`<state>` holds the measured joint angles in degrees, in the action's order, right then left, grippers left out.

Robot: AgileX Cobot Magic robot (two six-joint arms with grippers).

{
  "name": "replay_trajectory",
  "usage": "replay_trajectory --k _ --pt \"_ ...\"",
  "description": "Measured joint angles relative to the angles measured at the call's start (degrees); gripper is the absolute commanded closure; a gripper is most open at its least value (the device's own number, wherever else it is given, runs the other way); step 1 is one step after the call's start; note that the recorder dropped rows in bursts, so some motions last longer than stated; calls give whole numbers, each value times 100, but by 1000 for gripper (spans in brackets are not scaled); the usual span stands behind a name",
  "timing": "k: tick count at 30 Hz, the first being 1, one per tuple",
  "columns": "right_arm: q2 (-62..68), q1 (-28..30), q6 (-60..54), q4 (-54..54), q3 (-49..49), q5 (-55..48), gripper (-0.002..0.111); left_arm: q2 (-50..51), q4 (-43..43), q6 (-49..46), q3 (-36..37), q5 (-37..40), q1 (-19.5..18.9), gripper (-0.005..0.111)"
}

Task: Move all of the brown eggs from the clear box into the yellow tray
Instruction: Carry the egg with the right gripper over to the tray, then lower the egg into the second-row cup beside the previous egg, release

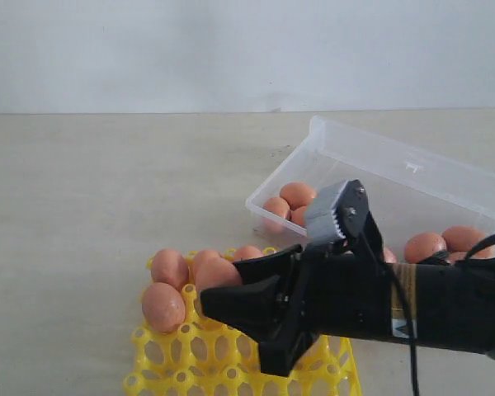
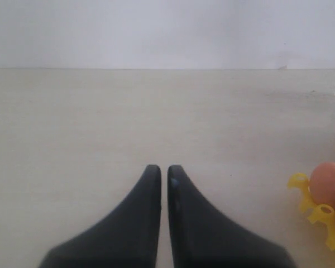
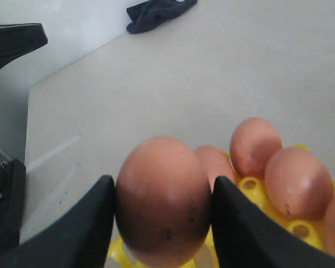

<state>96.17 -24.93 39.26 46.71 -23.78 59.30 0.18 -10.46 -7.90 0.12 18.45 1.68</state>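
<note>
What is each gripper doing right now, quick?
Left gripper: closed, holding nothing.
Right gripper: closed on a brown egg.

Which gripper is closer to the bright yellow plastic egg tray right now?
Right. The right gripper holds a brown egg just above the yellow tray cups. The left gripper is shut over the table, with the tray's corner off to one side.

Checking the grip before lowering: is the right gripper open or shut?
Right gripper shut on a brown egg: fingers press both sides.
</note>
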Motion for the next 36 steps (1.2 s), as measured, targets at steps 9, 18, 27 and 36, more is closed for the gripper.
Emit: replay_trajectory --k 9,18,27,36 --pt "502 -724 -213 -794 -719 -554 108 0 0 0 0 0 0 103" --pt "786 -764 -522 -1243 -758 -1076 108 0 0 0 0 0 0 103" --pt "798 -764 -823 -1330 -758 -1263 108 0 0 0 0 0 0 103" --pt "798 -764 -1022 -1366 -758 -1273 108 0 0 0 0 0 0 103"
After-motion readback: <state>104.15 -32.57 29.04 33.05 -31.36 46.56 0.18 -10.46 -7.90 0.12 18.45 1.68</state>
